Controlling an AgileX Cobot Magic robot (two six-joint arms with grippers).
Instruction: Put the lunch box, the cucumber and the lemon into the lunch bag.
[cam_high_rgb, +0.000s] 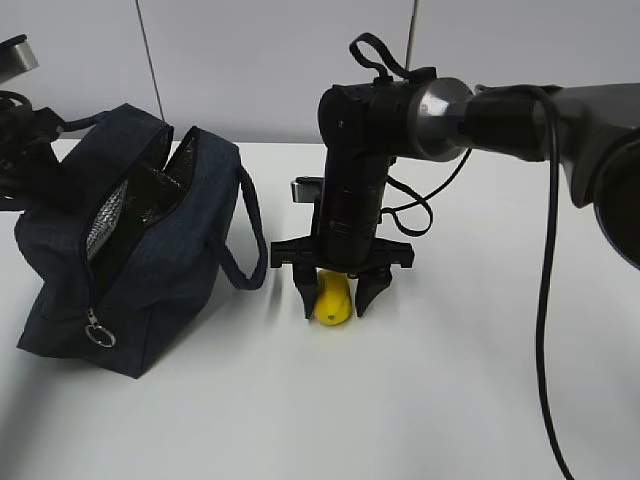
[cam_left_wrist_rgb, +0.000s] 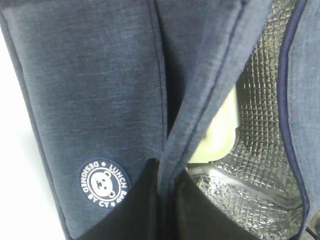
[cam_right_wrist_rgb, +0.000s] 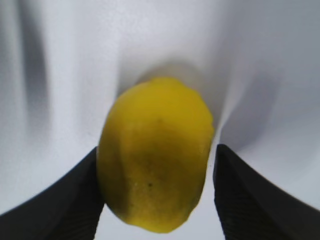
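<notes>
Exterior view: the right claw points straight down over a smooth white tabletop, its black fingers spread either side of the oval yellow lemon. Just left stands the boxy navy fabric lunch bag, unzipped, silver quilted lining showing.

Left wrist view: coarse denim-like cloth with a round white logo; inside, a pale green lunch box lid edge lies against the foil lining. The left claw is shut.

Right wrist view: the dimpled lemon sits between two dark fingertips, one touching, one slightly apart.
</notes>
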